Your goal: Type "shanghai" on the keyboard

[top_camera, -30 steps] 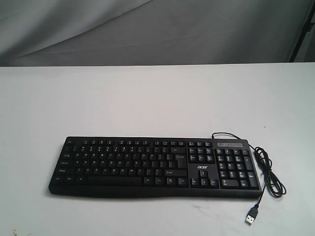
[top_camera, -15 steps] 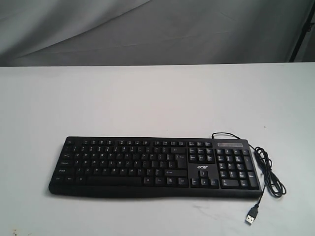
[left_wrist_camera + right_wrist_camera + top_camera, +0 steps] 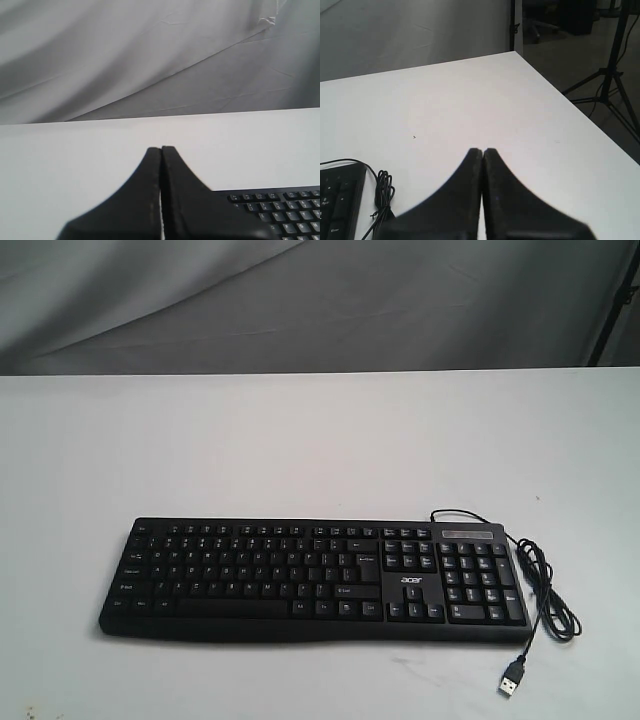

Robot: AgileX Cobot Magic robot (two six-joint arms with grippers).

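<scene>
Nothing's been moved since a second ago. Keyboard (image 3: 315,580) is laid flat on the desk (image 3: 300,440), keys up, cable (image 3: 545,590) coiled at its numpad end. Left gripper (image 3: 161,150) and right gripper (image 3: 483,151) are held pinched closed, probably so keys can be poked with one tip.

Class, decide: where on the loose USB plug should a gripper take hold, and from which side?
Probably the black moulded body of the USB plug, not its metal tip, from straight above, closing across its narrow width. It lies flat on the table, apart from the keyboard, so only its sides offer purchase.
</scene>
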